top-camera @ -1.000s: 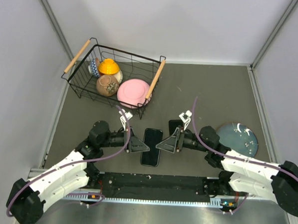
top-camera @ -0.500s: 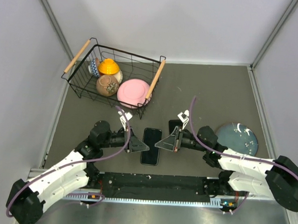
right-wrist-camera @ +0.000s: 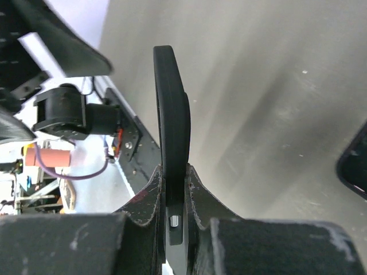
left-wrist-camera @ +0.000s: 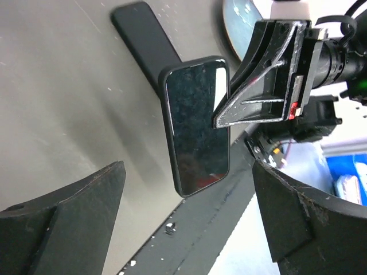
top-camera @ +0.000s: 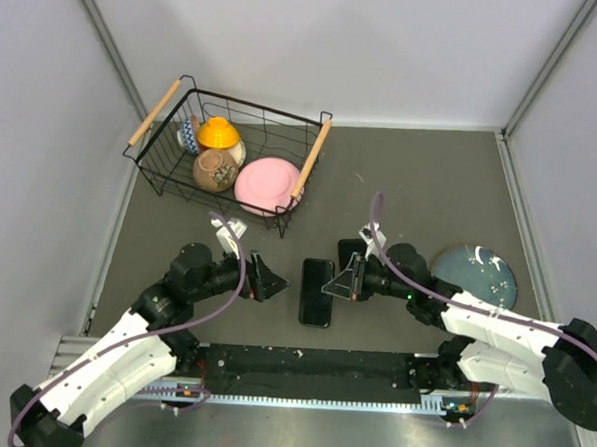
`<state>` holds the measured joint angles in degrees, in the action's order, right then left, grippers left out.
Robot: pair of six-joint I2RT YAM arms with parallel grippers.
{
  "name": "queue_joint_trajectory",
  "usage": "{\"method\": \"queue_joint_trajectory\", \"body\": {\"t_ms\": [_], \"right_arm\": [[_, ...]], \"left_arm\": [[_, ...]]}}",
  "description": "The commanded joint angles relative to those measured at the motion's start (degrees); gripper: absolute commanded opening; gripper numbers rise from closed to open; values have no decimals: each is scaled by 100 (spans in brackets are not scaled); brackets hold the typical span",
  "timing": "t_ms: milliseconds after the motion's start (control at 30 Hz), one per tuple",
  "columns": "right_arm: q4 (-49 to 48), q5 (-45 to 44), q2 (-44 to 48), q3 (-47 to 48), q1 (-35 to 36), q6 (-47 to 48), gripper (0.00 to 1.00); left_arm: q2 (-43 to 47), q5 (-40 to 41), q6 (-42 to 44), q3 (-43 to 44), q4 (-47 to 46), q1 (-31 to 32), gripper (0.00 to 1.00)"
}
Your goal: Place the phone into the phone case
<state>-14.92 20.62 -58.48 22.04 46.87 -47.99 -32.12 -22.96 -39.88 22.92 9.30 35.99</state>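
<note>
The phone shows a glossy black screen with a thick dark rim that looks like the phone case round it. My right gripper is shut on its right long edge. In the right wrist view the slab runs edge-on between the closed fingers. My left gripper stands wide open to the left of the phone, apart from it, with nothing between its fingers. A second flat matte black slab lies on the table just behind the phone.
A wire basket at the back left holds a pink plate, a yellow-lidded pot and a brown jar. A blue-grey plate lies at the right. A black rail runs along the near edge.
My left gripper has let go of the phone, opened wide and drawn back to the left. The right gripper has shut on the phone's right edge, and the phone has shifted slightly right.
</note>
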Motion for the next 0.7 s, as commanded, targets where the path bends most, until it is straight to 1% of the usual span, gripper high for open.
{"method": "queue_joint_trajectory", "body": {"t_ms": [0, 100, 133, 300, 367, 433, 567, 600, 667], "right_arm": [[33, -15, -312, 669, -213, 281, 0], [41, 117, -900, 1046, -310, 430, 0], [15, 248, -1250, 1143, -362, 483, 0], [-187, 434, -2070, 1539, -582, 474, 0], [-4, 469, -2490, 1680, -635, 588, 4], [111, 565, -2764, 1900, -670, 711, 6], [235, 470, -3248, 2067, -776, 870, 6], [479, 373, -3379, 2163, -793, 931, 6], [752, 22, -3468, 2278, -794, 1160, 9]], "left_arm": [[416, 1116, 621, 424, 739, -4, 98], [601, 1451, 867, 521, 1099, -13, 98], [689, 1478, 859, 521, 1100, -4, 97], [891, 1514, 798, 512, 1205, -4, 97], [953, 1505, 780, 556, 1249, -13, 97], [1058, 1575, 797, 573, 1267, -4, 97], [1173, 1742, 797, 565, 1294, -13, 97], [1182, 1751, 789, 565, 1294, -13, 98], [1182, 1751, 780, 573, 1311, -4, 98]]}}
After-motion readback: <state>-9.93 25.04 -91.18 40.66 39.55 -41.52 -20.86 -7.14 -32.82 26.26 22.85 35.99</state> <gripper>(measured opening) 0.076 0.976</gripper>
